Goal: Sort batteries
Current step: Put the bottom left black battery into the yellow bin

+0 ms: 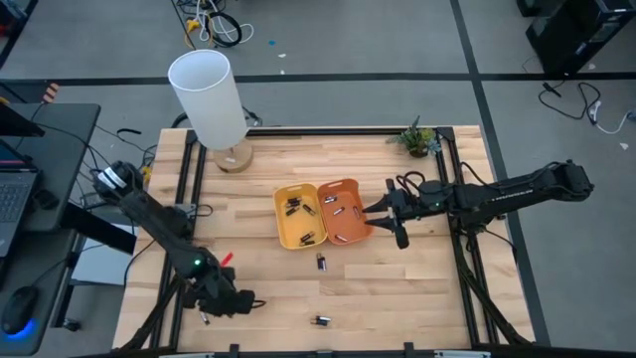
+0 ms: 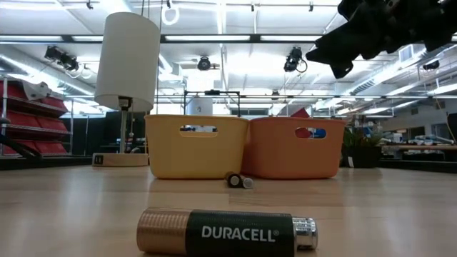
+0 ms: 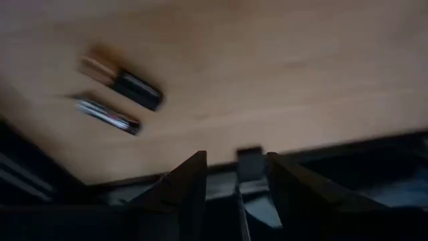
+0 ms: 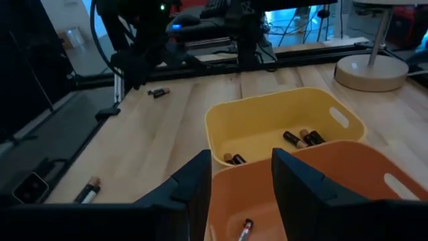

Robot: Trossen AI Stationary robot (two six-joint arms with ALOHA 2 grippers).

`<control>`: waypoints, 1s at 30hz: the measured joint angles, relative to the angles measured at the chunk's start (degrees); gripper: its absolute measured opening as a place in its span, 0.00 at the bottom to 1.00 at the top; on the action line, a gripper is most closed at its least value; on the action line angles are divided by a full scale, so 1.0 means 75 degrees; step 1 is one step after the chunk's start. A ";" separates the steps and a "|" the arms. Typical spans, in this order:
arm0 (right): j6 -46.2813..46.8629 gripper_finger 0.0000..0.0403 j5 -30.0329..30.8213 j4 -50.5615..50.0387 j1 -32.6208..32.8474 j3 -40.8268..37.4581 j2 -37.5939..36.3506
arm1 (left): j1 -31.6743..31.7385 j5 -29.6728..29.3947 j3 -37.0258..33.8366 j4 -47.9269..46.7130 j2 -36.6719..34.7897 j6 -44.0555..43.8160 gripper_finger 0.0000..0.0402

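Wooden table [image 1: 397, 298], loose batteries [image 1: 321, 262]

high: overhead, slanting down | low: tabletop level — both show trays [image 1: 318, 214]

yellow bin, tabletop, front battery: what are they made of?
Yellow bin: likely matte moulded plastic, with rounded corners and a cut-out handle slot. Tabletop: light wood planks, with visible grain and seams, smooth finish. Duracell battery: metal cell, glossy copper-and-black wrap, shiny silver end cap.
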 joint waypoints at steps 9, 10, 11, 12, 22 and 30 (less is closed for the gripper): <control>-0.0402 0.36 0.0023 0.0137 0.0000 0.0000 0.0176 | -0.0170 -0.0022 0.0377 -0.1593 0.0521 0.0059 0.42; -0.0402 0.36 0.0023 0.0144 0.0000 0.0000 0.0176 | -0.0222 0.0026 0.0377 -0.1656 0.0565 0.0057 0.42; -0.0401 0.36 0.0023 0.0139 0.0000 0.0000 0.0176 | -0.0260 0.0079 0.0380 -0.1659 0.0628 0.0056 0.42; -0.0397 0.35 0.0023 0.0139 0.0000 0.0000 0.0176 | -0.0285 0.0111 0.0380 -0.1656 0.0710 0.0055 0.42; -0.0069 0.36 0.0023 0.0104 0.0000 0.0000 0.0176 | -0.0484 0.0502 0.0380 -0.1348 0.1196 0.0053 0.42; -0.0019 0.35 0.0023 0.0064 0.0000 0.0000 0.0176 | -0.0648 0.0409 0.0380 -0.1569 0.1287 0.0049 0.42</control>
